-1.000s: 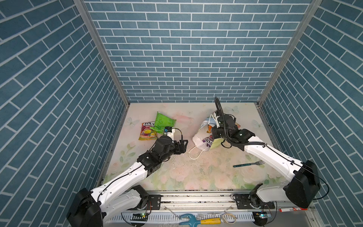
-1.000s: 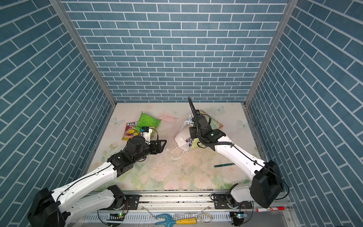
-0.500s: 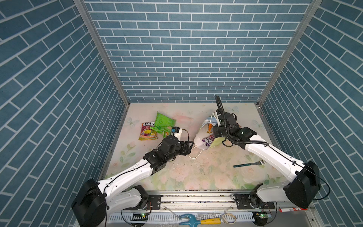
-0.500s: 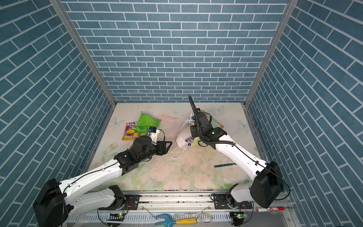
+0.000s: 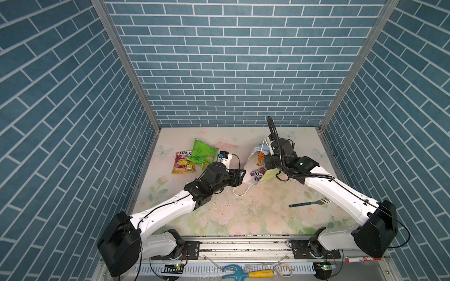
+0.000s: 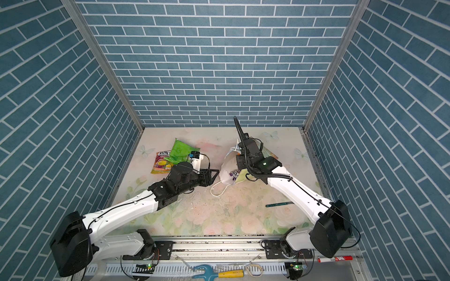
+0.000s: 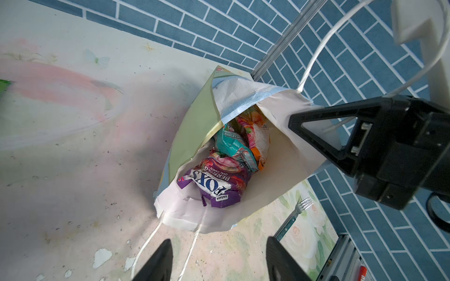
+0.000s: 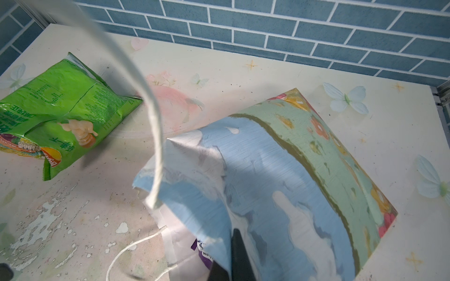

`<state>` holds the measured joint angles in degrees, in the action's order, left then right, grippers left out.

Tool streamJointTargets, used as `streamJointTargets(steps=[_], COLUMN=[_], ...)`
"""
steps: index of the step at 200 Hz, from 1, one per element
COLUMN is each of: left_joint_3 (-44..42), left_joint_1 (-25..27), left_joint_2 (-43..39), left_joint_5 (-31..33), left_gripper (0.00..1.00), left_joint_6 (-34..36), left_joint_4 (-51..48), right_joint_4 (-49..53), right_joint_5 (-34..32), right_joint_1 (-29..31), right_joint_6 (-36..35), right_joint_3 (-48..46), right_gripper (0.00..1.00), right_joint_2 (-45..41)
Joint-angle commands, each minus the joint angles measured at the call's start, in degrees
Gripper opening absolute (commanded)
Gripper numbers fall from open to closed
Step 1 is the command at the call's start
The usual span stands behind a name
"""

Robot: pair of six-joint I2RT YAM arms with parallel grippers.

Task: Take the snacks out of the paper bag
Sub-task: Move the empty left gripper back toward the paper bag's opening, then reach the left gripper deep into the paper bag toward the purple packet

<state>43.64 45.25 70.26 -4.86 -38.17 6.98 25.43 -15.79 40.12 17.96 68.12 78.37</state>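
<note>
The paper bag [image 7: 280, 170] lies on its side on the tabletop [image 5: 243, 214], right of centre, its mouth facing the left arm. The right hand [image 5: 267, 161] is clamped tight on the upper edge of that mouth, propping it open! The left hand [image 7: 218, 255] hovers just in front of the opening, jaws partly apart, nothing between them. Inside, a purple FOX'S packet [image 7: 216, 185] sits nearest the mouth, with a teal packet [image 7: 231, 143] and an orange packet [image 7: 260, 138] behind it. Out on the tabletop, a green chip bag [image 5: 203, 153] overlaps a FOX'S fruit packet [image 5: 182, 163], well apart from the bag. A fork [image 5: 309, 203] lies by the right arm.
</note>
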Motion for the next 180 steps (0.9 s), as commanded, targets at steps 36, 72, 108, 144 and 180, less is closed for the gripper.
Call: streamJointTargets(steps=[36,72,108,144,180], left_joint_3=[2.7,4.1,5.6,7.6,9.1], left_joint_1=[2.4,3.2,3.4,3.5,3.5], left_joint_2=[5.6,9.4,13.0,16.6,19.0], left_joint_5=[-2.6,-3.3,-4.0,-4.3,-3.8], left_gripper=[0.59,0.59,0.59,0.59,0.6], left_joint_6=[-0.5,-1.3,-1.9,-1.9,-2.0], left_joint_4=[4.1,5.1,6.1,6.0,5.4], right_joint_4=[-0.2,-0.8,-1.8,-1.9,-2.5], right_joint_5=[0.6,0.8,2.0,2.4,1.6], right_joint_1=[-0.1,-0.1,-0.1,-0.1,-0.1], right_joint_6=[0.6,1.0,0.6,1.1,2.0], right_joint_3=[2.2,1.5,0.4,0.1,-0.9], right_gripper=[0.0,0.0,0.0,0.0,0.0], right_joint_2=[-3.5,-4.2,-5.0,-5.2,-6.2])
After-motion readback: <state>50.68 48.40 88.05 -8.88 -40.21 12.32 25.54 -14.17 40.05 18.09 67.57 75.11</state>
